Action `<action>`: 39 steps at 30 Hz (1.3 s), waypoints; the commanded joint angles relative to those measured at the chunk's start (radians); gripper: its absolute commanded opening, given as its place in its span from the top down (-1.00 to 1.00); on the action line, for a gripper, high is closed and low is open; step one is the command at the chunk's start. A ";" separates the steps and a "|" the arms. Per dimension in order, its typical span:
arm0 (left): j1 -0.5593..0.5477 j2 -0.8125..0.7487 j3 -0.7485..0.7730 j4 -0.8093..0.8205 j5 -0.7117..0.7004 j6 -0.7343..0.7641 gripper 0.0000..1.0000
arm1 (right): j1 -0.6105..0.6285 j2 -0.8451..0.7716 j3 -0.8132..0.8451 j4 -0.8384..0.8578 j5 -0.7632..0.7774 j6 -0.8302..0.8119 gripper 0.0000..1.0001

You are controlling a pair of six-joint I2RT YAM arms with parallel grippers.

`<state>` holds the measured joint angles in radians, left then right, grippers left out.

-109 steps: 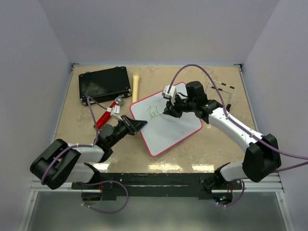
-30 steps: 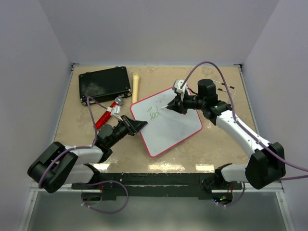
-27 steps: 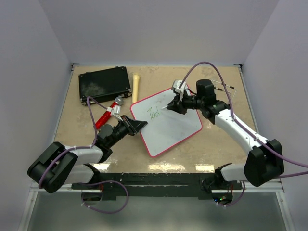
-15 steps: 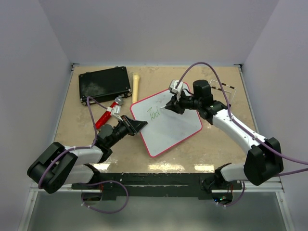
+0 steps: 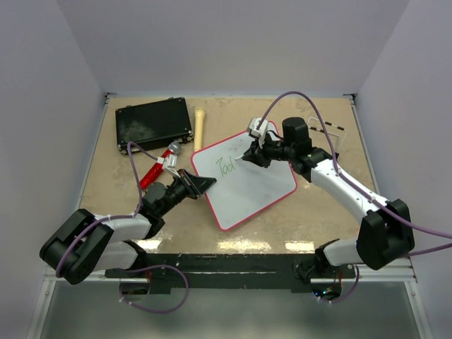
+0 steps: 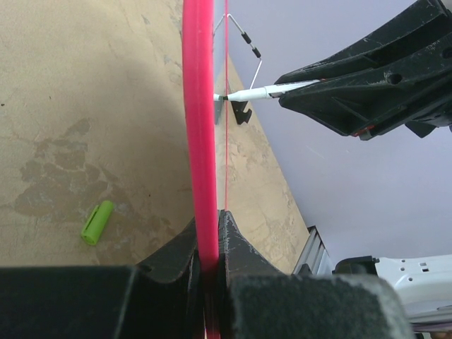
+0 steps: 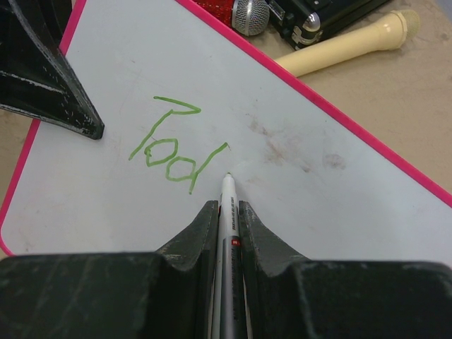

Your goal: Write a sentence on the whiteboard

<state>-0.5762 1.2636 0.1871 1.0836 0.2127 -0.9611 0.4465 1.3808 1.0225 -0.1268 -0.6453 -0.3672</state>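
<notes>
From above, the whiteboard lay skewed near the middle of the worktop, its upper-left corner close to the black case at the far left. The left gripper sat at the board's left corner and the right gripper reached over its upper half. The sentence amounted to a few green letters.

The left wrist view showed the board's pink rim edge-on, with the left gripper's jaws pinched shut on it. A loose green cap lay on the worktop beside it.

In the right wrist view, the right gripper was clamped on a marker, its tip at the board just after the letters, seemingly touching. Only "Tod" was written. I judged the task barely begun, with the rest of the first word and everything after it left to write.
</notes>
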 commanded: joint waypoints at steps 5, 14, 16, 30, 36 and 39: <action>-0.004 -0.020 0.038 0.081 0.025 0.058 1.00 | 0.012 0.018 0.025 -0.016 -0.066 -0.030 1.00; -0.004 -0.018 0.037 0.079 0.025 0.058 1.00 | 0.015 0.027 0.037 -0.094 -0.077 -0.084 1.00; -0.004 -0.018 0.037 0.079 0.025 0.058 1.00 | 0.014 0.021 0.036 -0.105 -0.065 -0.088 1.00; -0.004 -0.018 0.034 0.082 0.027 0.059 1.00 | 0.012 -0.003 0.037 -0.088 0.009 -0.081 1.00; -0.004 -0.015 0.034 0.084 0.027 0.059 1.00 | 0.012 0.000 0.059 -0.057 0.041 -0.061 1.00; -0.004 -0.015 0.034 0.084 0.027 0.061 1.00 | 0.012 0.007 0.073 -0.050 0.049 -0.055 1.00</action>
<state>-0.5762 1.2636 0.1871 1.0767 0.2089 -0.9691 0.4580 1.3922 1.0458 -0.2165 -0.6636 -0.4290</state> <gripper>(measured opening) 0.104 0.160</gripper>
